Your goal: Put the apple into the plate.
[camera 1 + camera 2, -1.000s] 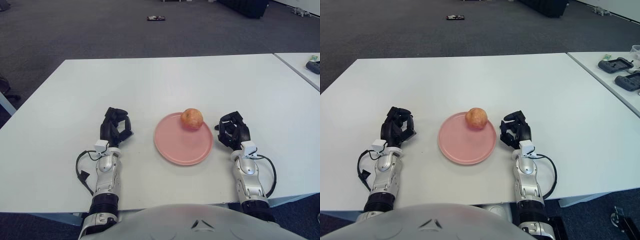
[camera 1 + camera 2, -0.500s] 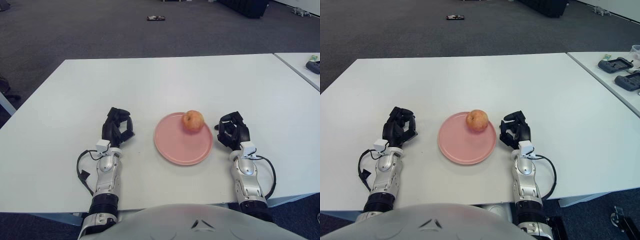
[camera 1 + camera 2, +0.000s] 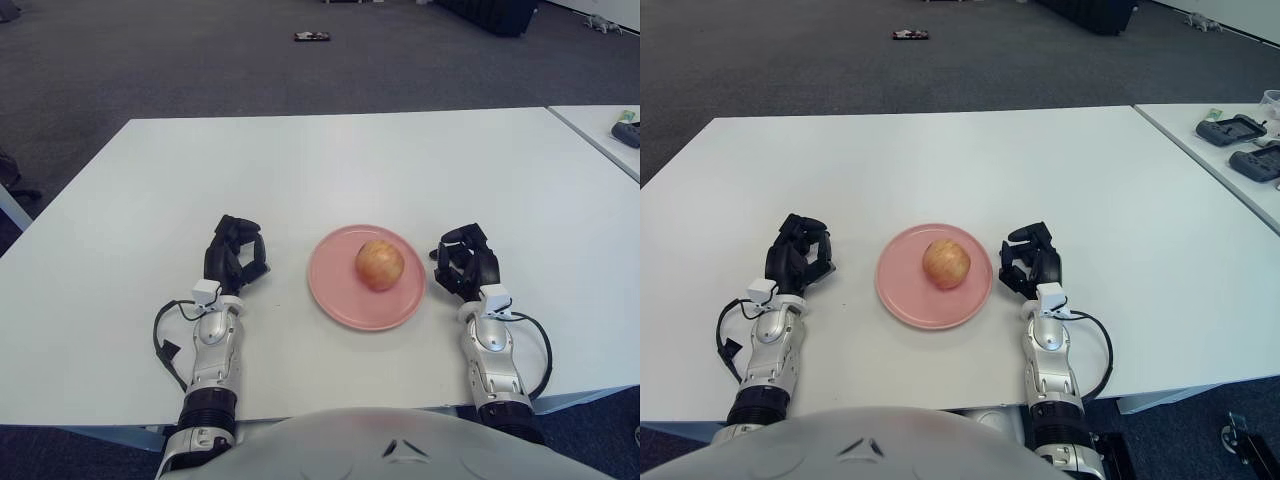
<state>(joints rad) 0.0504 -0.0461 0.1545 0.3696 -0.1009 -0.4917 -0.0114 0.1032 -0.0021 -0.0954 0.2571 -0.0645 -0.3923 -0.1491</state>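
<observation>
A red-yellow apple (image 3: 380, 265) sits near the middle of a pink plate (image 3: 333, 290) on the white table. My left hand (image 3: 234, 256) rests on the table to the left of the plate, fingers curled and holding nothing. My right hand (image 3: 465, 263) rests on the table just right of the plate's rim, fingers curled and holding nothing. Neither hand touches the apple or the plate.
The white table (image 3: 330, 160) stretches far ahead of the plate. A second table at the right holds black controllers (image 3: 1237, 130). A small dark object (image 3: 312, 37) lies on the carpet far ahead.
The apple has rolled from the plate's far rim toward its middle. Both hands have stayed nearly still.
</observation>
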